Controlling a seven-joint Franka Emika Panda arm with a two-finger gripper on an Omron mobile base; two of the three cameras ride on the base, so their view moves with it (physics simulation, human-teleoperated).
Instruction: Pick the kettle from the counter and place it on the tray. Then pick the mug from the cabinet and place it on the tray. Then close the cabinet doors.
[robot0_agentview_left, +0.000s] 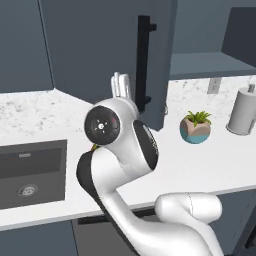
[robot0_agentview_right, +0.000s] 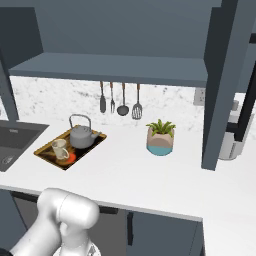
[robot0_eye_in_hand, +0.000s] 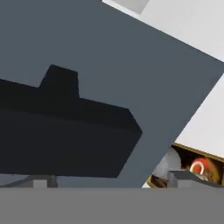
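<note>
The tray (robot0_agentview_right: 46, 150) lies on the counter (robot0_agentview_right: 150, 175) left of centre. On it stand the grey kettle (robot0_agentview_right: 82, 135) and the cream mug (robot0_agentview_right: 60, 149). The cabinet (robot0_agentview_right: 110, 67) above is open, its shelf bare. Its left door (robot0_agentview_left: 100, 45) stands swung out with its black bar handle (robot0_agentview_left: 143, 60); the right door (robot0_agentview_right: 225, 85) shows edge-on. My gripper (robot0_agentview_left: 121, 84) is up beside the left door's handle. In the hand view, the gripper (robot0_eye_in_hand: 113, 180) is open close to that door panel (robot0_eye_in_hand: 131, 57) and handle (robot0_eye_in_hand: 65, 135). A tray corner (robot0_eye_in_hand: 199, 166) peeks past the door's edge.
A teal and tan plant pot (robot0_agentview_right: 161, 139) stands on the counter between the doors. A paper-towel roll (robot0_agentview_left: 242, 111) is at the right by the wall. The dark sink (robot0_agentview_left: 30, 172) is sunk in at the left. Utensils (robot0_agentview_right: 120, 100) hang on the back wall.
</note>
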